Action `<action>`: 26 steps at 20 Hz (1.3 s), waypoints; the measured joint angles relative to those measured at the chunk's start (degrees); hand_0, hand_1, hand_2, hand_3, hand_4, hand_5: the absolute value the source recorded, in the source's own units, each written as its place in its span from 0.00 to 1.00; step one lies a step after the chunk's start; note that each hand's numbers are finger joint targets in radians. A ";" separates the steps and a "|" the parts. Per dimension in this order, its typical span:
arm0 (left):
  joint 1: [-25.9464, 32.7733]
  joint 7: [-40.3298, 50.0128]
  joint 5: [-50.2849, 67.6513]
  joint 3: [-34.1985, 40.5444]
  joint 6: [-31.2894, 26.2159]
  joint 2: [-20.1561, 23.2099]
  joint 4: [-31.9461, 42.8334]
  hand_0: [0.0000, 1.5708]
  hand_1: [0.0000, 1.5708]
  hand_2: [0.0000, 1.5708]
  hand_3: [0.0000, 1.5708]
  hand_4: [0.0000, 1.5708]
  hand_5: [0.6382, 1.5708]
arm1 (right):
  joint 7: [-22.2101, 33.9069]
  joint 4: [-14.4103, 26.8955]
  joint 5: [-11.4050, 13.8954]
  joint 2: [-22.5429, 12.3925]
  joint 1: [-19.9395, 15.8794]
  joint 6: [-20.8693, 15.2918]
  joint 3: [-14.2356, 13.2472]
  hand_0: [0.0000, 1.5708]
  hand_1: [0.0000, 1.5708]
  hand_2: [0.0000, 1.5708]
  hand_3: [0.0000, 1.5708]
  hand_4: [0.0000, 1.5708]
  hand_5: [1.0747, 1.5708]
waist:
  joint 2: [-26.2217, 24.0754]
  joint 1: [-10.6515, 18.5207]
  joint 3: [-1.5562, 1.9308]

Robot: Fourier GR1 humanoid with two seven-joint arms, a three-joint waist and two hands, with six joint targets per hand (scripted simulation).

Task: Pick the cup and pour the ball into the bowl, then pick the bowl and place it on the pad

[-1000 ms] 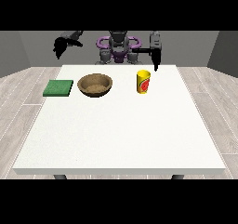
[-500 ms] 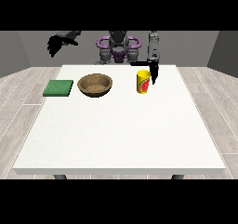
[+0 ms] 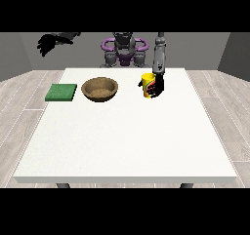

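One hand at the view's right (image 3: 157, 86) is set against the upright yellow cup (image 3: 147, 86) on the worktop (image 3: 122, 131); whether its fingers are closed cannot be told. If nudged sideways, the cup could be tipped short of the bowl (image 3: 99, 88).

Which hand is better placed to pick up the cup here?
The robot's left, the hand at the view's right: it is down beside the cup. The hand at the view's left is raised high, beyond the pad.

Single front camera across table (image 3: 122, 146), facing robot (image 3: 124, 48).
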 measured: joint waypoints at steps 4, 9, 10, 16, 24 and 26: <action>-1.37 1.42 -4.15 -1.22 6.00 0.99 2.05 0.82 0.82 1.00 1.00 0.74 0.98 | 1.60 1.39 -1.03 -1.28 -0.19 0.46 -1.13 0.00 0.00 0.00 0.11 0.03 1.00 | -2.36 -0.10 0.07; -4.10 10.81 -15.17 -8.93 15.38 -0.14 1.52 0.82 0.82 1.00 1.00 0.76 0.97 | 3.80 6.18 -1.14 -1.85 -0.49 0.93 -1.02 0.00 0.00 0.00 0.14 0.14 1.00 | -9.73 1.14 0.20; -5.47 13.47 -17.60 -10.71 16.71 -0.44 1.44 0.83 0.83 1.00 1.00 0.74 0.97 | 3.86 7.30 -1.01 -1.75 -0.48 0.96 -0.95 0.00 0.00 0.00 0.12 0.16 1.00 | -11.04 1.45 0.23; -13.04 30.31 -34.37 -21.60 22.74 -3.19 5.78 0.83 0.83 1.00 1.00 0.71 0.99 | 5.41 12.41 -1.65 -1.74 -0.45 1.84 -1.00 0.00 0.00 0.00 0.11 0.22 0.99 | -17.50 2.12 0.33; -20.38 52.06 -50.92 -35.67 21.08 -5.11 10.14 0.79 0.79 1.00 1.00 0.69 1.00 | 4.47 18.33 -1.89 -2.24 -1.80 2.74 -1.89 0.00 0.00 0.00 0.00 0.28 1.00 | -20.47 3.35 0.18; -21.86 56.22 -54.20 -38.45 20.10 -5.27 10.39 0.58 0.58 1.00 0.95 0.66 1.00 | 3.17 19.79 -2.03 -3.09 -2.16 3.47 -2.72 0.00 0.00 0.00 0.11 0.28 1.00 | -19.81 3.64 0.15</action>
